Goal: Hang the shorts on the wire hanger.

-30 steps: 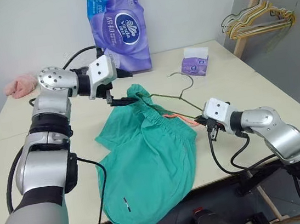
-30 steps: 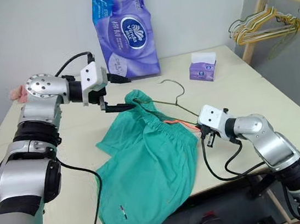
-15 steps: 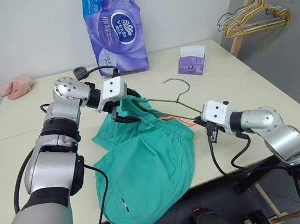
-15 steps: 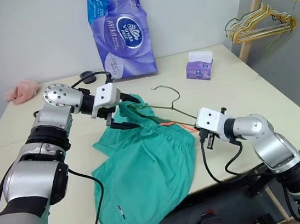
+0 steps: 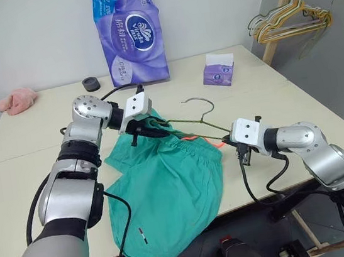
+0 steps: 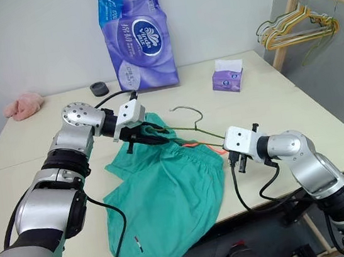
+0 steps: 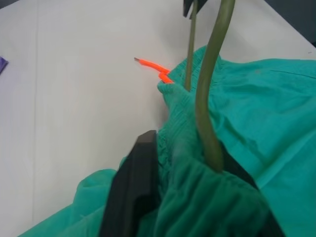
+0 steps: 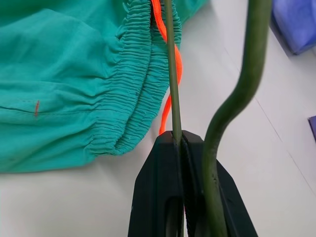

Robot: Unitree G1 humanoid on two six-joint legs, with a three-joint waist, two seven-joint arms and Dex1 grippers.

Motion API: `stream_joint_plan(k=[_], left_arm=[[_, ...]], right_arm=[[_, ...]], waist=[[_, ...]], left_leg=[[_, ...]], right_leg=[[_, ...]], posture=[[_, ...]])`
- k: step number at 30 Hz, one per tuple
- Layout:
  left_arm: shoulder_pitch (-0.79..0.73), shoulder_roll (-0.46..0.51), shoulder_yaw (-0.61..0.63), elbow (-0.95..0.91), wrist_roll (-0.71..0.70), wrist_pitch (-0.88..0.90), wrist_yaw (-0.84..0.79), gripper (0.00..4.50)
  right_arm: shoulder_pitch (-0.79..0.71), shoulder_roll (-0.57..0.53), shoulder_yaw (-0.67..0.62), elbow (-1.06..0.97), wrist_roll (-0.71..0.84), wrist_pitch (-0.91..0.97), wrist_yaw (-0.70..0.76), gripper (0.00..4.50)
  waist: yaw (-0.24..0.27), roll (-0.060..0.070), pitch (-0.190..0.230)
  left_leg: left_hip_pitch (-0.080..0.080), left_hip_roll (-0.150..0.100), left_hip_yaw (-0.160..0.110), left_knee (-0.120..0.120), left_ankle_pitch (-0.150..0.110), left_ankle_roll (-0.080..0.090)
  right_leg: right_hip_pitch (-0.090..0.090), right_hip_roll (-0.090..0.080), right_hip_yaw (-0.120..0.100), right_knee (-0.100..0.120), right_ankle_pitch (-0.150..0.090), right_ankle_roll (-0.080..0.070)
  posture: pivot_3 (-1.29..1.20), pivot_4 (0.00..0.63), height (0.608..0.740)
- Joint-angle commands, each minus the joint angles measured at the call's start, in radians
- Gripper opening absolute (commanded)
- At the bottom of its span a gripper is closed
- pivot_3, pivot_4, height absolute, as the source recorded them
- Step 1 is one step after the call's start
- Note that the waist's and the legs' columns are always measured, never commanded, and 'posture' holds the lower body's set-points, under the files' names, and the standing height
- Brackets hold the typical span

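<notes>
Comparing the head views with those of a second ago, the left tool (image 5: 148, 129) is seen lower and nearer the middle of the table (image 5: 26, 132), and its fingers, then spread wide beside the raised fold, are now pressed in on the gathered waistband of the shorts (image 5: 167, 186). The right tool (image 5: 229, 138) is unmoved, pinched shut on one end of the wire hanger (image 5: 198, 122), whose hook curves up over the table between the two arms. The shorts are spread across the near part of the table, one leg hanging over the front edge.

Along the left wrist view, a black finger (image 7: 133, 192) is seen sunk into bunched teal cloth, with the olive wire running down into the same bunch; an orange drawstring (image 7: 154, 66) lies on the table past the waistband. Whether the wire itself is caught between the fingers cannot be told.

Along the right wrist view, the two black fingers (image 8: 163, 192) are closed tight on the thin wire, the elastic waistband lying just beside it.

A fresh hold on the waistband is judged to have been taken, so that the cloth can be drawn along the wire; the hanging is not yet done.
</notes>
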Motion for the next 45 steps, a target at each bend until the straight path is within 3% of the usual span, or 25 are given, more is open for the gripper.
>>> stream_joint_plan(k=[1, 3, 6, 14, 17, 21, 24, 31, 37, 45], left_arm=[[0.01, -0.007, 0.021, -0.076, -0.035, 0.036, 0.01, 0.01], [0.027, -0.007, 0.022, -0.1, -0.038, 0.05, 0.011, 0.01], [0.056, 0.001, 0.017, -0.133, -0.033, 0.058, 0.018, 0.0], [0.079, 0.016, 0.023, -0.149, -0.018, 0.058, 0.094, 0.0], [0.084, 0.022, 0.023, -0.153, -0.018, 0.057, 0.119, 0.0], [0.09, 0.028, 0.019, -0.154, -0.016, 0.058, 0.135, 0.0], [0.093, 0.033, 0.013, -0.155, -0.011, 0.056, 0.134, 0.0], [0.087, 0.051, 0.019, -0.149, -0.016, 0.105, 0.123, 0.0], [0.089, 0.07, 0.025, -0.152, -0.021, 0.131, 0.119, 0.0], [0.099, 0.071, 0.028, -0.172, -0.031, 0.152, 0.124, 0.0]], right_arm=[[-0.018, -0.001, 0.003, -0.07, -0.001, -0.022, 0.02, 0.0], [-0.013, -0.009, 0.003, -0.079, -0.002, -0.032, 0.032, 0.0], [-0.001, -0.022, -0.002, -0.093, -0.015, -0.036, 0.037, 0.73], [0.061, -0.176, -0.121, -0.109, 0.002, -0.063, 0.104, 3.27], [0.123, -0.222, -0.234, -0.137, 0.091, 0.062, 0.135, 3.27], [0.235, -0.115, -0.408, -0.164, 0.208, 0.225, 0.035, 3.27], [0.282, -0.04, -0.447, -0.169, 0.216, 0.214, -0.04, 3.27], [0.347, 0.239, -0.433, -0.303, 0.434, 0.542, -0.18, 3.27], [0.304, 0.406, -0.361, -0.258, 0.466, 0.651, -0.322, 3.27], [0.22, 0.481, -0.307, -0.12, 0.46, 0.642, -0.392, 3.27]], waist=[[0.0, 0.0, 0.0], [0.0, 0.0, 0.0], [0.0, 0.0, 0.0], [0.005, 0.0, 0.0], [0.009, 0.0, 0.0], [0.01, -0.001, -0.001], [0.01, 0.0, 0.0], [0.007, 0.001, 0.0], [0.006, 0.001, -0.001], [0.007, 0.001, -0.001]], left_leg=[[0.0, 0.0, 0.0, 0.0, 0.0, 0.0], [0.0, 0.0, 0.0, 0.0, 0.0, 0.0], [0.0, 0.0, 0.0, 0.0, 0.0, 0.0], [0.0, -0.001, 0.0, 0.0, 0.0, 0.0], [0.0, -0.001, -0.001, 0.0, 0.0, 0.0], [0.002, 0.0, -0.002, 0.0, 0.0, 0.0], [0.002, 0.001, -0.003, 0.0, 0.0, 0.0], [0.002, 0.001, -0.004, 0.0, 0.0, 0.0], [0.002, 0.001, -0.004, 0.0, 0.0, 0.0], [0.002, 0.0, -0.003, 0.0, 0.0, 0.0]], right_leg=[[0.0, 0.0, 0.0, 0.0, 0.0, 0.0], [0.0, 0.0, 0.0, 0.0, 0.0, 0.0], [0.0, 0.0, 0.0, 0.0, 0.0, 0.0], [0.0, -0.001, 0.0, 0.0, 0.0, 0.0], [0.001, -0.001, -0.001, 0.0, 0.0, 0.0], [0.003, -0.001, 0.0, 0.0, 0.0, 0.0], [0.003, -0.001, 0.001, 0.0, 0.0, 0.0], [0.003, 0.001, 0.001, 0.001, 0.0, 0.0], [0.003, 0.001, 0.0, 0.001, 0.0, 0.0], [0.003, 0.0, 0.0, 0.001, 0.0, 0.0]], posture=[[-0.19, 0.044, 0.74], [-0.19, 0.044, 0.74], [-0.2, 0.045, 0.74], [-0.18, 0.051, 0.74], [-0.17, 0.056, 0.74], [-0.18, 0.061, 0.74], [-0.17, 0.062, 0.74], [-0.18, 0.063, 0.74], [-0.18, 0.062, 0.74], [-0.17, 0.06, 0.74]])
